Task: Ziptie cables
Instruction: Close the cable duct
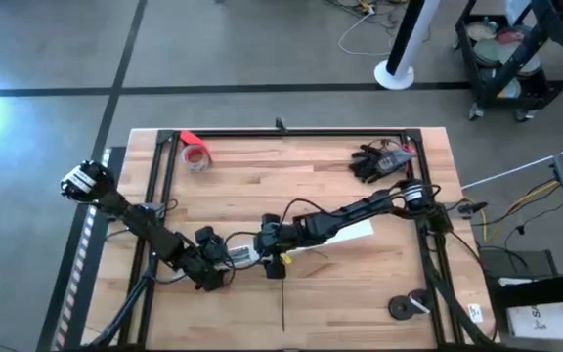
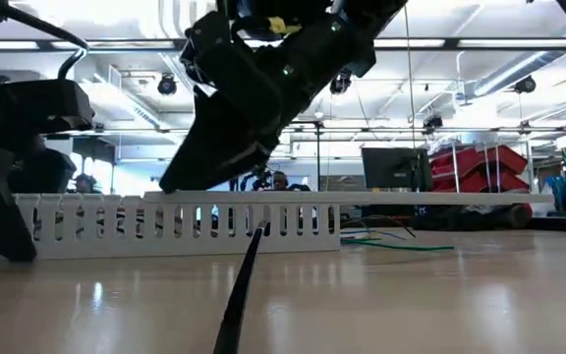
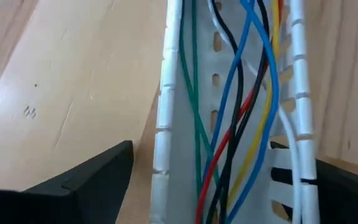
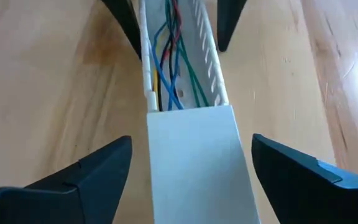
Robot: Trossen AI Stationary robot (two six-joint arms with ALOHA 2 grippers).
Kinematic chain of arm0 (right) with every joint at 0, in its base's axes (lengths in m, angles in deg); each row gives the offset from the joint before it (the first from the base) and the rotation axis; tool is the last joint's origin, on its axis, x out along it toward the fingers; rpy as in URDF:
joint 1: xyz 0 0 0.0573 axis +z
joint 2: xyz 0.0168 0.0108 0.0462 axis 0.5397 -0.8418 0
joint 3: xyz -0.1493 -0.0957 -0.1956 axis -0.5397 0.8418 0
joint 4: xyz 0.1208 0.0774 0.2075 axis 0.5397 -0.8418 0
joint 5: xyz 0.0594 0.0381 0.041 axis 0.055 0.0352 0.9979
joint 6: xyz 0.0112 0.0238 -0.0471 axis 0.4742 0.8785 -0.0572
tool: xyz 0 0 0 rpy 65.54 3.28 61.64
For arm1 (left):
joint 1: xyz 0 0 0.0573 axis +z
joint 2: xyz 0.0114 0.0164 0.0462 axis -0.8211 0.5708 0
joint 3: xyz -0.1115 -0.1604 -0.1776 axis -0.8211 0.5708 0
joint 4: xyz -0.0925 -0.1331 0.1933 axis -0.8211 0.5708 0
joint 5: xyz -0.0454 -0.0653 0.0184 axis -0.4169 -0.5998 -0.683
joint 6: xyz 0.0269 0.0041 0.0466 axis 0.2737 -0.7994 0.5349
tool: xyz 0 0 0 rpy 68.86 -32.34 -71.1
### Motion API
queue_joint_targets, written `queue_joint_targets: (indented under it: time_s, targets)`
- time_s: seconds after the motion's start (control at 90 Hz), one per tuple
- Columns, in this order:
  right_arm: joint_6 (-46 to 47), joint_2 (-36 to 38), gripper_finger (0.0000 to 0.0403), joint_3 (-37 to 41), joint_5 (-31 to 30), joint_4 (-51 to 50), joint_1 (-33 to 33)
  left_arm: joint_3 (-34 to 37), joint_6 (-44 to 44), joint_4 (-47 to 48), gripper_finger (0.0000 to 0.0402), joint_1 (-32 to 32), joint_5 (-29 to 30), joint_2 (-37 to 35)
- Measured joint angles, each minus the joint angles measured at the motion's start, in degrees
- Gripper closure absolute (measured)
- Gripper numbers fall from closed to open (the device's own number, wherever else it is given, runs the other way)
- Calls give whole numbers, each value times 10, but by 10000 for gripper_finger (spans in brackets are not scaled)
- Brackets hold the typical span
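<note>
both arms meet at the front middle of the pale wooden slat table (image 1: 262,186), well in from its black metal frame; bare wood lies open behind them and toward the near edge.

the white slotted plastic cable duct (image 3: 173,124) lies flat on the wood between them, its comb-like side walls upright. the thin blue, green, black, red and yellow cables (image 3: 229,124) run loose and crossing along its channel. a smooth white lid (image 4: 194,162) covers the duct's other end.

left gripper (image 3: 222,180): fingers spread wide, one on each side of the duct, one right up against its wall, the other apart from it. right gripper (image 4: 191,168): fingers also wide, flanking the covered end, not touching.

a thin dark ziptie (image 1: 282,303) lies on the wood just in front. far off: a red tape roll (image 1: 195,154), a black glove (image 1: 374,161), a dark round disc (image 1: 406,306) near the right front corner.
</note>
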Motion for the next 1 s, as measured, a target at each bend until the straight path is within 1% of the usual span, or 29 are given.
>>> queue_joint_targets:
  time_s: [0.089,0.233,0.267,0.4,0.556,0.667,0.722,0.778,0.889,1.0]
  targets:
    - [-3,0,107,1,0,0,0,0,1,-5,93,0,-1,6]
    - [-18,-3,120,3,-2,11,0,0,8,-14,173,1,-2,8]
    - [-18,-6,123,4,-6,16,0,0,7,-16,185,1,-1,8]
    - [-19,-18,135,4,-5,40,0,1,7,-19,186,1,4,9]
    - [-16,-20,150,5,-5,34,-1,1,8,-20,186,1,6,9]
    - [-17,-20,163,5,-2,35,-3,1,18,-20,161,1,8,10]
    - [-17,-19,170,5,2,35,-4,1,23,-20,157,1,8,10]
    - [-15,-22,175,5,5,36,-6,1,25,-21,161,1,9,11]
    - [-11,-30,179,3,10,45,-7,1,34,-26,183,1,17,11]
    - [-6,-40,171,3,29,63,-8,2,39,-34,183,1,22,11]
